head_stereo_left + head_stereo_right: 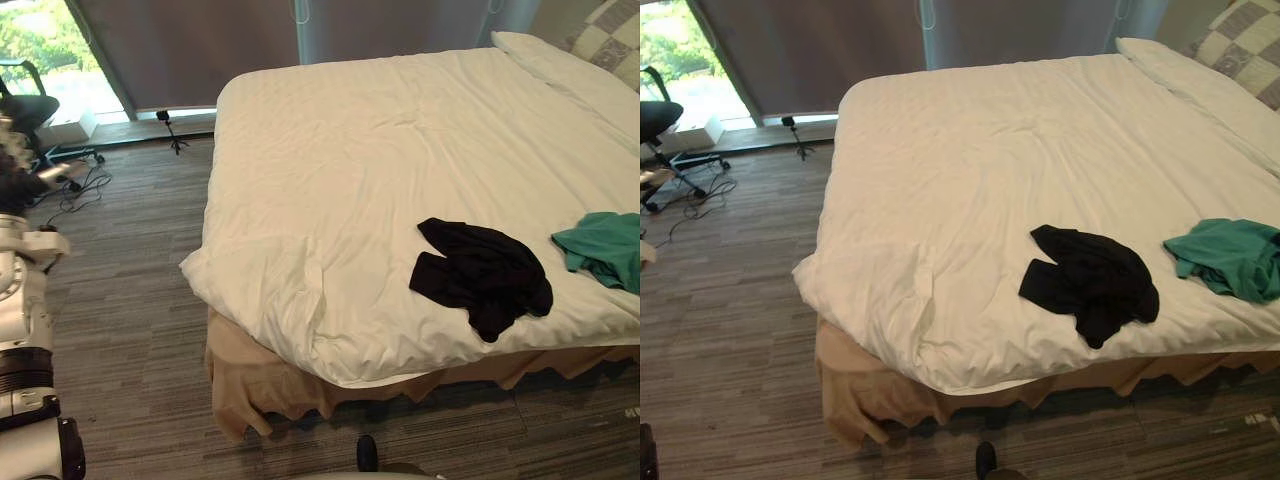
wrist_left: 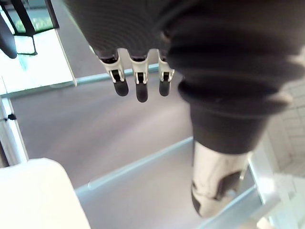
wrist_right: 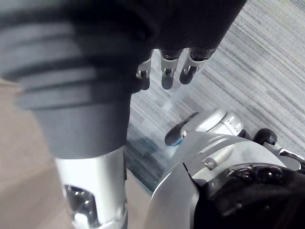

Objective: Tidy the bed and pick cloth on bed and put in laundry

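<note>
A black cloth [image 1: 483, 275] was found on the bed [image 1: 380, 150] by its near edge, a green cloth [image 1: 605, 248] to its right. The left robot hand [image 2: 141, 88] and right robot hand [image 3: 167, 76] were seen loose-fingered, empty. Pickup was judged not yet begun; a reach toward 1 cloth was called for.

The bed [image 1: 400, 150] was covered in plain white, and its skirt [image 1: 250, 385] was tan. The black cloth [image 1: 485, 275] was plain, without any pattern, and the green cloth [image 1: 605, 245] had a teal shade. The pillow [image 1: 570, 70] was white; the cushion [image 1: 1240, 45] behind it had checks of grey and cream. The floor [image 1: 130, 280] showed grey-brown stripes, and the blind [image 1: 200, 50] was plain grey. The left hand [image 2: 142, 81] and the right hand [image 3: 167, 71] had silver fingers with dark tips.
</note>
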Tool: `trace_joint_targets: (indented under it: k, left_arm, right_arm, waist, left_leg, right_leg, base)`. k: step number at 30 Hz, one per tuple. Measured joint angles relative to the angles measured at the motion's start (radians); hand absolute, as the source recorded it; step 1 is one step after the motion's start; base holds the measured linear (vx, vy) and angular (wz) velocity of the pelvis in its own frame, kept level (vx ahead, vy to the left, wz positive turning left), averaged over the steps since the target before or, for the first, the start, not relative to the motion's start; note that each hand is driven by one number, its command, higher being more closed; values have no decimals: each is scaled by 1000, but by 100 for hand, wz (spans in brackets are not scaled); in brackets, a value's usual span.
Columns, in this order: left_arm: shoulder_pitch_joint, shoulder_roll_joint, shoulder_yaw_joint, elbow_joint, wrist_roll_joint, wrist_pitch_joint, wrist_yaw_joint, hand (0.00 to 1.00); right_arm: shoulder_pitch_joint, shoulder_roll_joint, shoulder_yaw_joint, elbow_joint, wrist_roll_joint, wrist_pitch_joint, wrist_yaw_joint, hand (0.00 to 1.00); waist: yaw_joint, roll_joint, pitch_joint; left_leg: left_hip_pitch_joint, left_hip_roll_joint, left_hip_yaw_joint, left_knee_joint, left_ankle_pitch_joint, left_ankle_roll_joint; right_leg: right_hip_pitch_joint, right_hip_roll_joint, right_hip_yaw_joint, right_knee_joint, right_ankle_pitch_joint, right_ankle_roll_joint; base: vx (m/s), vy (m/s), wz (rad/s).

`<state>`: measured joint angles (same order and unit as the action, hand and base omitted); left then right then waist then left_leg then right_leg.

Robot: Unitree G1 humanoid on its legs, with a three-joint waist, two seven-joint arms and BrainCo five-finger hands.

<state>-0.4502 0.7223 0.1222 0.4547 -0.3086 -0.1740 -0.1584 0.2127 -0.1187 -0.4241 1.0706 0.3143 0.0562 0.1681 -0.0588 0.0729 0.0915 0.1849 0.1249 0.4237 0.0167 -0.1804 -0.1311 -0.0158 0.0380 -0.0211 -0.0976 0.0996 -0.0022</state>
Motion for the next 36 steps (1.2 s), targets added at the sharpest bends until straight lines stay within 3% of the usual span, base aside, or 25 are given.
trace_joint_targets:
  k: [1,5,7,14,15,18,22,30,36]
  left_arm:
    - [-6,-43,-52,4,30,36,0,0]
    - [-8,-138,-146,55,54,107,6,0]
    - [-10,-152,-183,105,75,133,24,0]
    - [-88,-185,-235,250,220,167,89,0]
    - [-123,-189,-258,279,254,170,100,100]
    - [-197,-196,-292,318,347,177,142,100]
    - [-241,-197,-318,331,418,200,176,100]
    - [-172,-190,-358,274,474,198,176,100]
    - [97,-203,-323,86,404,158,183,100]
  right_arm:
    - [-1,1,12,-2,0,-8,-9,0]
    - [0,1,62,-23,0,-8,-25,0]
    - [-9,0,92,-35,-1,-9,-31,0]
    - [-78,-15,168,-57,1,-8,-44,0]
    - [-105,-22,186,-74,1,-9,-45,0]
    - [-190,-46,205,-74,3,-10,-44,0]
    - [-240,-66,231,-74,4,-11,-49,0]
    - [-281,-89,241,-74,8,-35,-54,0]
    - [-259,-91,240,-72,13,-6,-60,0]
  waist:
    - [-8,-1,1]
    - [-26,0,14]
    - [-34,-1,15]
    - [-48,-5,81]
    - [-50,-2,111]
    - [-63,9,185]
    - [-74,21,234]
    - [-75,28,239]
    - [-54,41,219]
  left_leg:
    - [-10,-1,4,0,1,-1]
    - [-8,1,15,1,3,-4]
    - [-9,1,27,-1,3,-4]
    - [-44,-10,39,5,3,-4]
    - [-62,-17,44,8,3,-3]
    - [-105,-31,60,36,3,-3]
    - [-117,-35,61,38,3,-3]
    - [-115,-38,45,35,3,-1]
    - [-77,-33,-11,26,4,3]
  right_leg:
    - [-14,0,4,0,3,3]
    - [-25,6,15,7,15,-7]
    - [-33,10,26,8,15,-6]
    - [-74,0,34,8,35,22]
    - [-93,-7,37,8,44,26]
    - [-131,-24,52,8,61,30]
    - [-143,-29,55,8,63,30]
    - [-132,-35,37,7,61,32]
    - [-69,-41,-25,6,48,47]
  base:
    - [-22,-7,-11]
    - [30,13,-12]
    - [43,42,-16]
    - [-30,30,-6]
    - [-80,28,-11]
    - [-85,23,-13]
    - [-40,-4,-3]
    - [-14,7,7]
    - [-7,27,27]
